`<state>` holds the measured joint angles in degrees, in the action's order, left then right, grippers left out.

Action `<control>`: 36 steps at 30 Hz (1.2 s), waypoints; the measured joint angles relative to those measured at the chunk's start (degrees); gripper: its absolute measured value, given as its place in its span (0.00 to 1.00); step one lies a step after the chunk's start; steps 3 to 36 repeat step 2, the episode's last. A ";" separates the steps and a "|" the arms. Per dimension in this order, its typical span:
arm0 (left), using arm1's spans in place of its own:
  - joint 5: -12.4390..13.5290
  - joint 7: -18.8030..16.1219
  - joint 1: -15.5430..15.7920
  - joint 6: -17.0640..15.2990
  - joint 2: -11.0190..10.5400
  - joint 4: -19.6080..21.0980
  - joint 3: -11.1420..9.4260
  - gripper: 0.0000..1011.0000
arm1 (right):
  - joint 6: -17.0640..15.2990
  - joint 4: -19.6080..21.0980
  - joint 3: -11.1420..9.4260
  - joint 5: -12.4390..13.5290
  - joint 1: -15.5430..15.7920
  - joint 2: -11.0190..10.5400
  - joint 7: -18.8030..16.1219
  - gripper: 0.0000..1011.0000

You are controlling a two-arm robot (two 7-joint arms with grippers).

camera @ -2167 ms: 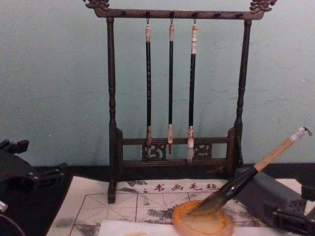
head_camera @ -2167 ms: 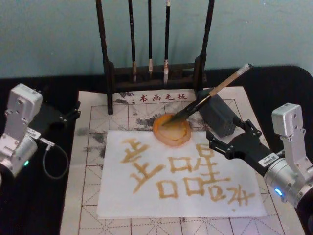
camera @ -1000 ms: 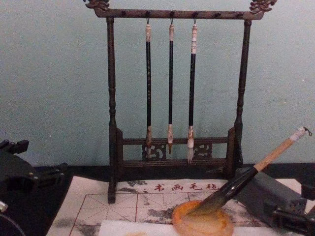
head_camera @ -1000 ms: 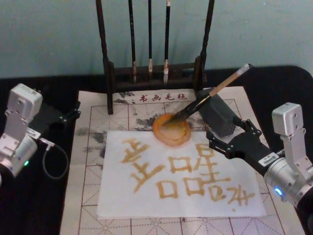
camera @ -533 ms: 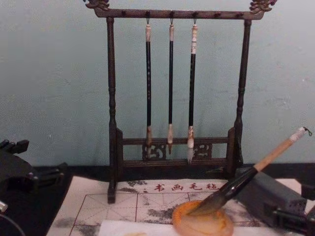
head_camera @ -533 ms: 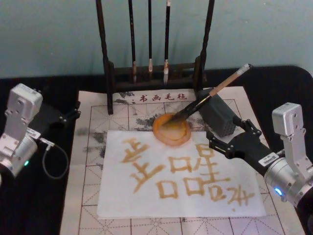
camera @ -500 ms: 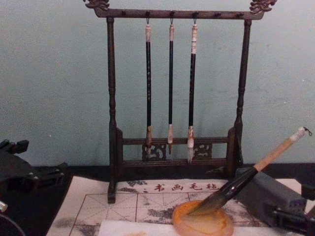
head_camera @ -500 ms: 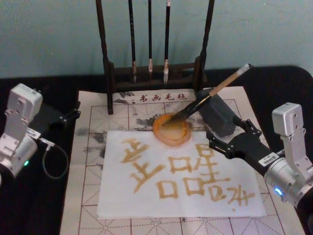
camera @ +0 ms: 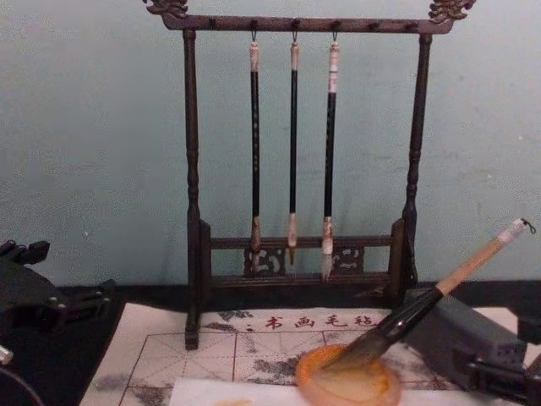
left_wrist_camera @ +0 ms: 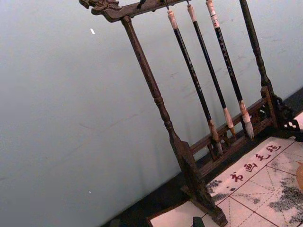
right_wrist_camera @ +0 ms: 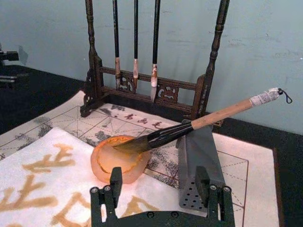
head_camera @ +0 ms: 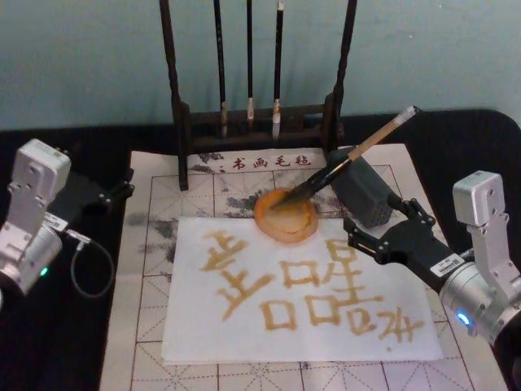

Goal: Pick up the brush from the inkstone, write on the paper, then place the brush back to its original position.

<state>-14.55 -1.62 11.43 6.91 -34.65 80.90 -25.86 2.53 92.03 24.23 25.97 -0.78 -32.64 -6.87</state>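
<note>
Head view is basically looking the same as a moment ago, nothing's shifting. Cream grid mat is lying under the paper, which is carrying tan characters. Right gripper is hovering at the paper's right edge, jaws spread wide, gripping nothing. Left gripper is sitting parked at the far left, its jaws standing wide open. Grey block is propping the brush, bristles resting in the inkstone just beyond the paper.
</note>
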 joint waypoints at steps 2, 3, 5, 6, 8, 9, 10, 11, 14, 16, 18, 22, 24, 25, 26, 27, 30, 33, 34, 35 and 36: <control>0.00 0.00 0.00 0.00 0.00 0.00 0.00 0.99 | 0.00 0.00 0.00 0.00 0.00 0.00 0.00 0.99; 0.00 0.00 0.00 0.00 0.00 0.00 0.00 0.99 | 0.00 0.00 0.00 0.00 0.00 0.00 0.00 0.99; 0.00 0.00 0.00 0.00 0.00 0.00 0.00 0.99 | 0.00 0.00 0.00 0.00 0.00 0.00 0.00 0.99; 0.00 0.00 0.00 0.00 0.00 0.00 0.00 0.99 | 0.00 0.00 0.00 0.00 0.00 0.00 0.00 0.99; 0.00 0.00 0.00 0.00 0.00 0.00 0.00 0.99 | 0.00 0.00 0.00 0.00 0.00 0.00 0.00 0.99; 0.00 0.00 0.00 0.00 0.00 0.00 0.00 0.99 | 0.00 0.00 0.00 0.00 0.00 0.00 0.00 0.99; 0.00 0.00 0.00 0.00 0.00 0.00 0.00 0.99 | 0.00 0.00 0.00 0.00 0.00 0.00 0.00 0.99; 0.00 0.00 0.00 0.00 0.00 0.00 0.00 0.99 | 0.00 0.00 0.00 0.00 0.00 0.00 0.00 0.99; 0.00 0.00 0.00 0.00 0.00 0.00 0.00 0.99 | 0.00 0.00 0.00 0.00 0.00 0.00 0.00 0.99; 0.00 0.00 0.00 0.00 0.00 0.00 0.00 0.99 | 0.00 0.00 0.00 0.00 0.00 0.00 0.00 0.99; 0.00 0.00 0.00 0.00 0.00 0.00 0.00 0.99 | 0.00 0.00 0.00 0.00 0.00 0.00 0.00 0.99; 0.00 0.00 0.00 0.00 0.00 0.00 0.00 0.99 | 0.00 0.00 0.00 0.00 0.00 0.00 0.00 0.99; 0.00 0.00 0.00 0.00 0.00 0.00 0.00 0.99 | 0.00 0.00 0.00 0.00 0.00 0.00 0.00 0.99; 0.00 0.00 0.00 0.00 0.00 0.00 0.00 0.99 | 0.00 0.00 0.00 0.00 0.00 0.00 0.00 0.99; 0.00 0.00 0.00 0.00 0.00 0.00 0.00 0.99 | 0.00 0.00 0.00 0.00 0.00 0.00 0.00 0.99; 0.00 0.00 0.00 0.00 0.00 0.00 0.00 0.99 | 0.00 0.00 0.00 0.00 0.00 0.00 0.00 0.99; 0.00 0.00 0.00 0.00 0.00 0.00 0.00 0.99 | 0.00 0.00 0.00 0.00 0.00 0.00 0.00 0.99; 0.00 0.00 0.00 0.00 0.00 0.00 0.00 0.99 | 0.00 0.00 0.00 0.00 0.00 0.00 0.00 0.99; 0.00 0.00 0.00 0.00 0.00 0.00 0.00 0.99 | 0.00 0.00 0.00 0.00 0.00 0.00 0.00 0.99; 0.00 0.00 0.00 0.00 0.00 0.00 0.00 0.99 | 0.00 0.00 0.00 0.00 0.00 0.00 0.00 0.99; 0.00 0.00 0.00 0.00 0.00 0.00 0.00 0.99 | 0.00 0.00 0.00 0.00 0.00 0.00 0.00 0.99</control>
